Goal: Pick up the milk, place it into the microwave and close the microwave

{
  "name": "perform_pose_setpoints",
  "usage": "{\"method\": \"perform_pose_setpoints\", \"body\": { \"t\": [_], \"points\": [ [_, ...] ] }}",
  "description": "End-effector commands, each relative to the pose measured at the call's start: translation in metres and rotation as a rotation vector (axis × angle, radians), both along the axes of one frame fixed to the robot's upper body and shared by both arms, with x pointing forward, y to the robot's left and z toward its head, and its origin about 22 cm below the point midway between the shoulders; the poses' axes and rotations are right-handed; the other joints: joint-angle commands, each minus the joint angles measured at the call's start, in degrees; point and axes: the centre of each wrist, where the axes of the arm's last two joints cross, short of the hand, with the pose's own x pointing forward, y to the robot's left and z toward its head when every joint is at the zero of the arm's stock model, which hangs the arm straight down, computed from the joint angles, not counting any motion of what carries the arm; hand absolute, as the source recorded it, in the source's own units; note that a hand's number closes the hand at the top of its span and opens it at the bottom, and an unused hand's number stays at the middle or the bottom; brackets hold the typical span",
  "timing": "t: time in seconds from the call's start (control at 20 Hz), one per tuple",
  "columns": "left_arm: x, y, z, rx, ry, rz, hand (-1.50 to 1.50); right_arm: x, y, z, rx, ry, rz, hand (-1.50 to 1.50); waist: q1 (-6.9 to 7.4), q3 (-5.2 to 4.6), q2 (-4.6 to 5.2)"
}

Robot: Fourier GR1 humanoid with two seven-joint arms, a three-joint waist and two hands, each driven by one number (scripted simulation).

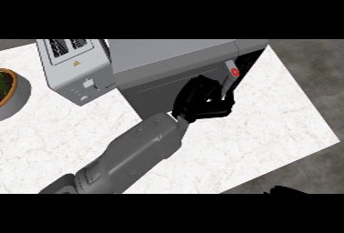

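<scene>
We see a white marbled counter (269,123) with faint veining, its corner over a dark grey floor (316,73). A grey bowl (17,98) of greenery sits at its left edge.

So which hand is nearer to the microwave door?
Left. The left hand lies against the microwave door near its right edge; the right hand shows only at the view's lower edge.

- Bare worktop (269,123) lies open right of and below the microwave (168,63).
- A toaster (74,68) and a plant bowl (13,91) crowd the left side.
- A hand (201,100) blocks the microwave's front.
</scene>
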Motion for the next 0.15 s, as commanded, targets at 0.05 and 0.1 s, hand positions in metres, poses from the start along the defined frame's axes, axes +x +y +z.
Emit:
{"method": "perform_pose_setpoints", "body": {
  "t": [0.05, 0.1],
  "points": [
    [0.0174, 0.0508, -0.0433, -0.004, 0.142, 0.209, 1.5, -0.0137, 0.0101, 0.0042, 0.009, -0.012, -0.022, 1.5, 2.11, -0.26, 0.48],
    [0.017, 0.0506, -0.0441, -0.009, 0.136, 0.199, 1.5, -0.0173, 0.0139, 0.0038, 0.02, -0.007, -0.023, 1.5, 2.18, -0.28, 0.52]
  ]
}}
